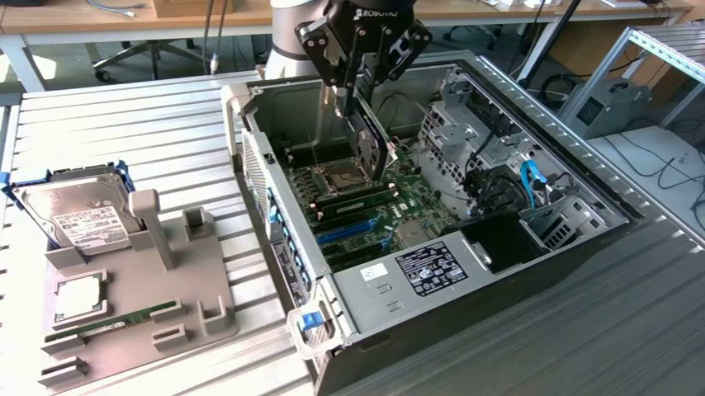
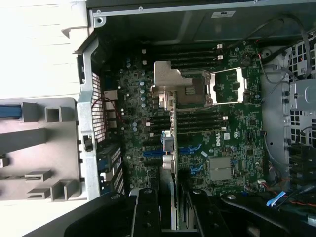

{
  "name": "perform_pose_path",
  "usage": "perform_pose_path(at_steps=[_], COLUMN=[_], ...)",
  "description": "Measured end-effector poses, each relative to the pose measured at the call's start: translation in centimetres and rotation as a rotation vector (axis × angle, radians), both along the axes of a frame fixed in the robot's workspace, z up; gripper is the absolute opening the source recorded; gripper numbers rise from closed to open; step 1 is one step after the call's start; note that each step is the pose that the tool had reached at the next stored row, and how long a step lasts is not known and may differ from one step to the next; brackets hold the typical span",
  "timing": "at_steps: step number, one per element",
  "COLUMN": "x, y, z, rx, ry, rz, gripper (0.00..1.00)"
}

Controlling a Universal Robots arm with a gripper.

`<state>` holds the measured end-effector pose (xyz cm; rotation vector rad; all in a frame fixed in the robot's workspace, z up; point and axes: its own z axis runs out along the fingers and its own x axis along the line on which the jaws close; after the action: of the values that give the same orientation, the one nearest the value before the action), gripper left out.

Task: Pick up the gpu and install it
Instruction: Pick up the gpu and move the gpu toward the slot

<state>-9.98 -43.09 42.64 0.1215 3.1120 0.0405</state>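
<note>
Graphics card (image 1: 372,148): held upright and edge-on, in the upper middle of the exterior view, inside the open top of the computer case (image 1: 330,276). It hangs over the main board (image 1: 410,206), with its lower edge above the processor socket (image 1: 336,177) and the row of memory sticks (image 1: 355,198). Whether that edge is clear of them or touching, I cannot tell.

Gripper (image 1: 355,103): the fingers are clamped on the card's upper edge, one on each face. In the wrist view the gripper (image 2: 170,197) looks straight down the card (image 2: 173,123), which shows as a thin line across the board.

Blue slots (image 1: 347,233): they lie lower in the exterior view than the card, toward the case's perforated wall on the exterior view's left. In the wrist view the card's line crosses the region of the blue slots (image 2: 190,150), but I judge it is not seated yet.

Notes for the step in hand:
- Keep the card plumb; any tilt would likely jam the contact edge.
- Line the card's length up with one blue slot, using the wrist view as the check.
- Bring the metal end toward the opening in the case wall.
- Risk: the lower edge catching the memory sticks or the socket frame if it travels low.
- Press straight down and evenly.

Outside the case, on the exterior view's left: a grey holder (image 1: 187,280) on the slatted table (image 1: 144,132), with a hard drive (image 1: 78,216) and a green memory stick (image 1: 121,318) in it.
</note>
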Motion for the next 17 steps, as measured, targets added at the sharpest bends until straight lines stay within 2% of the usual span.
perform_pose_path(at_steps=[7,17], x=[0.2,1.2], y=[0.27,0.76], z=[-0.12,-0.42], rx=[-0.0005,-0.0011], ry=[0.0001,0.0001], rz=[0.000,0.000], gripper=[0.27,0.27])
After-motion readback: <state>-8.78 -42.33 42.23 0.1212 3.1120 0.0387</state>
